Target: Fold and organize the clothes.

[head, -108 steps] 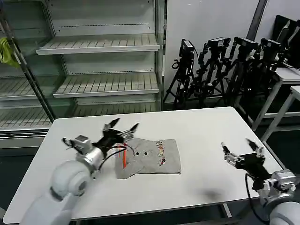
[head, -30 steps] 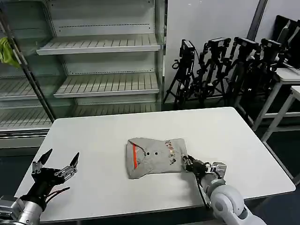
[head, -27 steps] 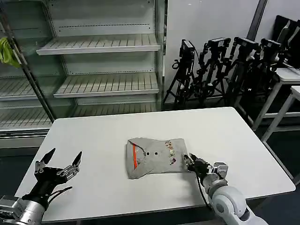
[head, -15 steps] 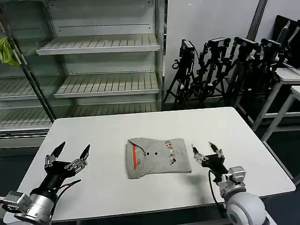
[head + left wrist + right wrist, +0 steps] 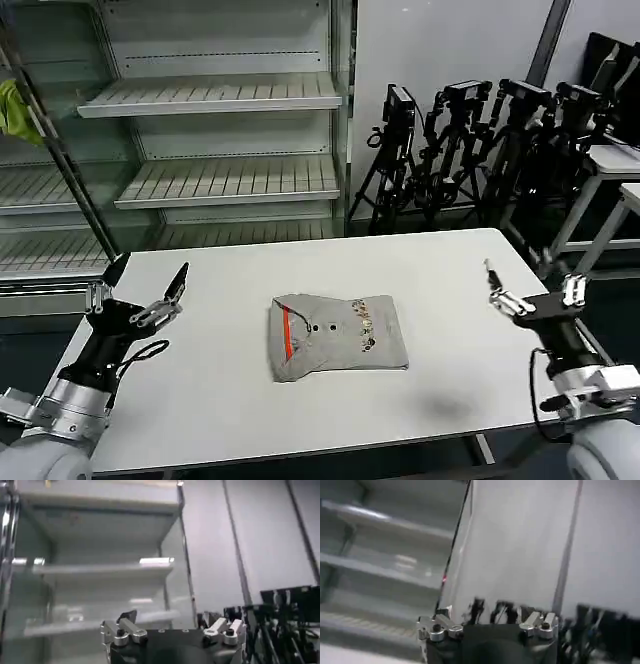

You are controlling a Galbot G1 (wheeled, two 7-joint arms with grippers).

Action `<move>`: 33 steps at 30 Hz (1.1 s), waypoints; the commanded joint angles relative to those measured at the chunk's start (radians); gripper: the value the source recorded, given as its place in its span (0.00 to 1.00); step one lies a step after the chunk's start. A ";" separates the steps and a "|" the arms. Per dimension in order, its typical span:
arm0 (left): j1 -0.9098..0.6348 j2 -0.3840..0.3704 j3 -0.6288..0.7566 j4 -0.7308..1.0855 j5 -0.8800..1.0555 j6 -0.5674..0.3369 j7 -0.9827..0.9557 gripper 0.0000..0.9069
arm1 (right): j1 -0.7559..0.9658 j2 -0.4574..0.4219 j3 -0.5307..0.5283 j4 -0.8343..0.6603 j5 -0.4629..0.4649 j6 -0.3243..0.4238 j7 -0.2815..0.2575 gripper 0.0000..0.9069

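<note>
The light grey T-shirt [image 5: 338, 335] lies folded into a small rectangle in the middle of the white table [image 5: 450, 270], red collar strip toward its left side and the small multicoloured print near its right. My left gripper [image 5: 138, 285] is raised above the table's left edge, open and holding nothing. Over the right edge, my right gripper [image 5: 530, 291] is also lifted and open. Both stand well clear of the shirt. In the wrist views the left gripper [image 5: 172, 630] and the right gripper [image 5: 487, 625] point at the shelves and wall with their fingers spread.
Empty white shelving [image 5: 210, 95] stands behind the table, with a yellow-green cloth [image 5: 14, 108] hanging at its far left. Black tripods [image 5: 470, 140] cluster at the back right, and another white table [image 5: 610, 160] sits at the right edge.
The right gripper let go of the shirt's right edge, opened, and drew back up to the table's right side. The left gripper rose and moved forward at the left. The shirt lies still.
</note>
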 commanded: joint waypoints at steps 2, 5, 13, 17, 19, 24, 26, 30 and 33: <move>-0.065 0.029 0.014 0.030 0.000 -0.096 0.038 1.00 | -0.112 0.023 0.286 0.062 -0.065 0.190 -0.114 1.00; -0.061 0.030 0.015 0.033 -0.003 -0.096 0.034 1.00 | -0.111 0.023 0.281 0.071 -0.064 0.189 -0.108 1.00; -0.051 0.035 0.003 0.027 -0.016 -0.093 0.029 1.00 | -0.104 0.016 0.260 0.067 -0.024 0.179 -0.045 1.00; -0.052 0.030 0.005 0.029 -0.014 -0.093 0.023 1.00 | -0.099 0.012 0.250 0.061 -0.035 0.180 -0.043 1.00; -0.056 0.027 0.006 0.031 -0.012 -0.093 0.020 1.00 | -0.094 0.009 0.240 0.055 -0.045 0.185 -0.043 1.00; -0.061 0.028 0.001 0.035 -0.013 -0.094 0.015 1.00 | -0.070 0.008 0.222 0.044 -0.056 0.186 -0.039 1.00; -0.062 0.030 -0.001 0.035 -0.014 -0.093 0.013 1.00 | -0.062 0.010 0.216 0.041 -0.061 0.186 -0.039 1.00; -0.061 0.034 0.003 0.037 -0.008 -0.091 0.008 1.00 | -0.059 0.013 0.205 0.035 -0.065 0.187 -0.036 1.00; -0.061 0.029 0.007 0.038 -0.004 -0.091 0.009 1.00 | -0.055 0.014 0.200 0.029 -0.067 0.186 -0.034 1.00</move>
